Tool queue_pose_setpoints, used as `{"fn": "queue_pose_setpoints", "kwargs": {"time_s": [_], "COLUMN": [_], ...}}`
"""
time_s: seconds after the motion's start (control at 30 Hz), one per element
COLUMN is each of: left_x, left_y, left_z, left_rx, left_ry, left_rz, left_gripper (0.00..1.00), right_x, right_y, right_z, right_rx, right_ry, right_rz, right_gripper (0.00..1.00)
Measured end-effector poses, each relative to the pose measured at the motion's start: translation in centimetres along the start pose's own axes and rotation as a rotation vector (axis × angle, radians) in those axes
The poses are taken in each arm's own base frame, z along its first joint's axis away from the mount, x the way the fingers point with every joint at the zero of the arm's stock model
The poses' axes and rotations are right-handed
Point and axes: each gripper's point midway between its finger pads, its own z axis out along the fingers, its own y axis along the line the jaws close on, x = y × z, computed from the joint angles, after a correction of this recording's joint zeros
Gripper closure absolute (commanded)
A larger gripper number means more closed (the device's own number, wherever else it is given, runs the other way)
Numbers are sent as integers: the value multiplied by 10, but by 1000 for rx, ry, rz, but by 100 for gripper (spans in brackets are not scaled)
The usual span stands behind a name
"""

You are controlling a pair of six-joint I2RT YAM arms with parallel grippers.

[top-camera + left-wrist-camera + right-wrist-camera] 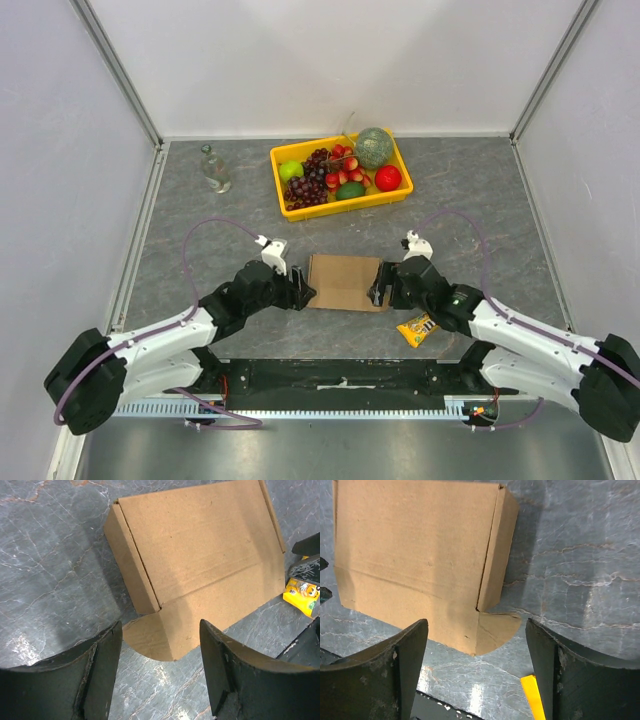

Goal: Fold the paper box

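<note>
The paper box [345,282] is plain brown cardboard, lying as a low closed carton on the grey table between my two arms. Its front flap lies flat toward me, with a rounded tab sticking out at each near corner. My left gripper [300,290] is open at the box's left end; in the left wrist view the box [200,565] lies ahead and the left tab sits between the fingers [102,672], untouched. My right gripper [380,286] is open at the right end. The right wrist view shows the box [415,555] with its right tab between the spread fingers [547,670], nothing gripped.
A yellow tray [336,203] with grapes, strawberries, apples and a melon stands behind the box. A clear glass bottle [214,169] stands at the back left. A small yellow candy packet [417,329] lies near the right arm, right of the box's near corner.
</note>
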Motion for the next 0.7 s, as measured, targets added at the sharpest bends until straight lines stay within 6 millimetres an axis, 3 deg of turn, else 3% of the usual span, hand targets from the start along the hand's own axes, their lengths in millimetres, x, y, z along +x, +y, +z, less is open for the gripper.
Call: {"fn": "queue_pose_setpoints", "kwargs": {"time_s": [0.7], "left_x": [16], "left_y": [-7], "left_z": [9], "left_rx": [48], "left_ry": [47], "left_rz": [7], "left_gripper": [31], "right_x": [24], "right_y": [10], "right_z": [19], "right_rx": [-69], "right_ry": [64], "right_rz": [22], "right_gripper": [23]}}
